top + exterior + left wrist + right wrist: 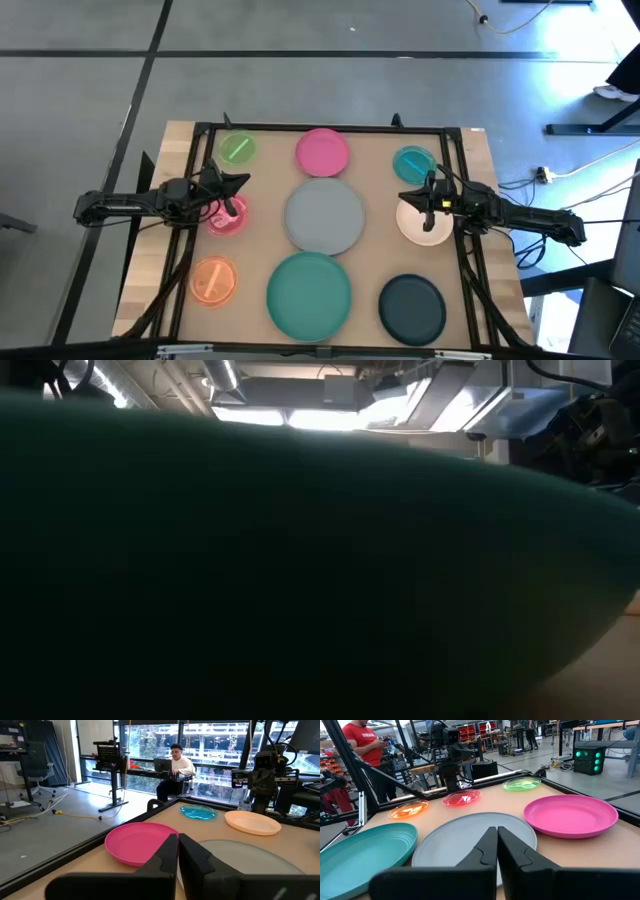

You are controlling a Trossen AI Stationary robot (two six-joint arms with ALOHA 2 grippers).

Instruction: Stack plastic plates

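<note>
Plastic plates [324, 219] lie singly across the tabletop [480, 160], none stacked. Left gripper [232, 183] above the left edge's pink plate [228, 215], right gripper [415, 199] seemingly over the cream plate [424, 222]; both closed, empty.

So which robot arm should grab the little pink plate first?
Probably the left one. In the high view its gripper hangs just beside the small pink plate, fingers shut. The right gripper sits across the table, over the cream plate.
</note>
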